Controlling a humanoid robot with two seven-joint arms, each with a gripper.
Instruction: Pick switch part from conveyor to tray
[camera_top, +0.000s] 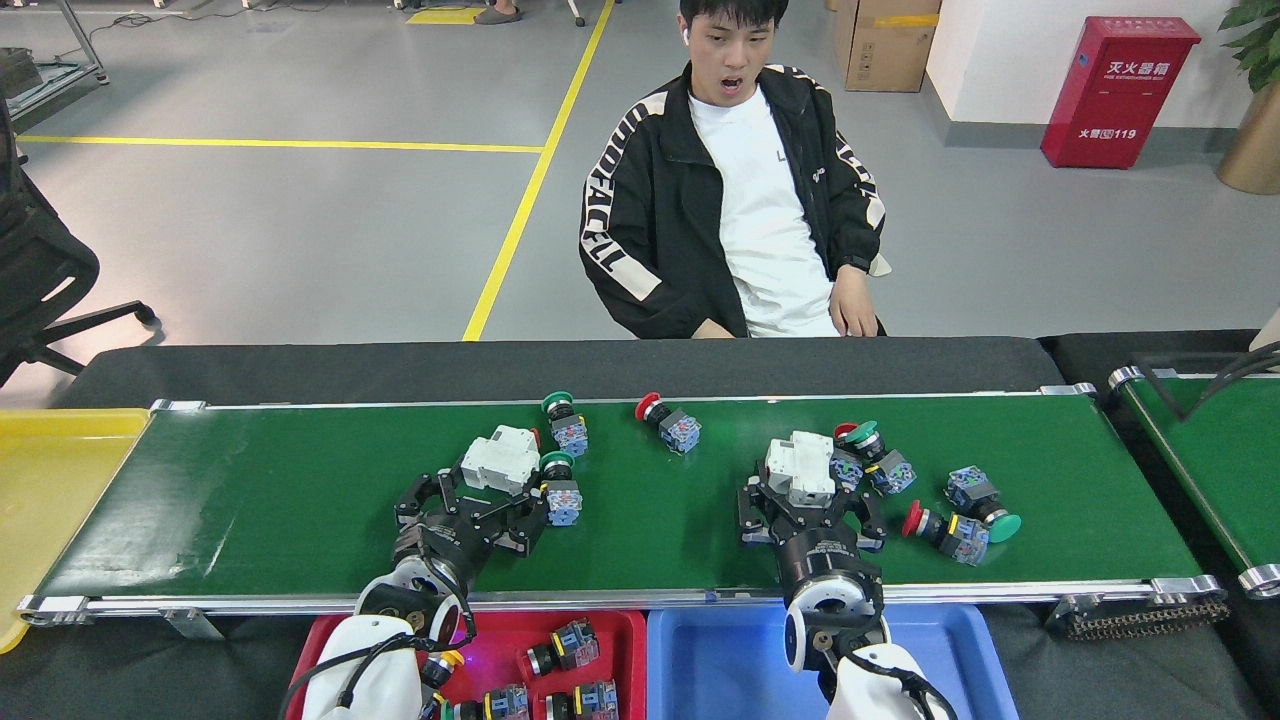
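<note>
On the conveyor (300, 500), seen from the head camera, the parts lie scattered in two loose clusters, one in front of each arm, so I have each gripper reaching over the near rail to its own cluster. My left gripper (478, 497) sits low on the belt with its jaws closed on the left white breaker (500, 461); a green-capped push button (560, 489) lies just to its right. My right gripper (800, 495) is likewise down on the belt, fingers closed on the near end of the right white breaker (800, 468). Both arms come up from the near edge, wrists pitched forward over the rail. The red tray (625, 640) already holds several buttons; the blue tray (720, 660) looks bare where visible.
</note>
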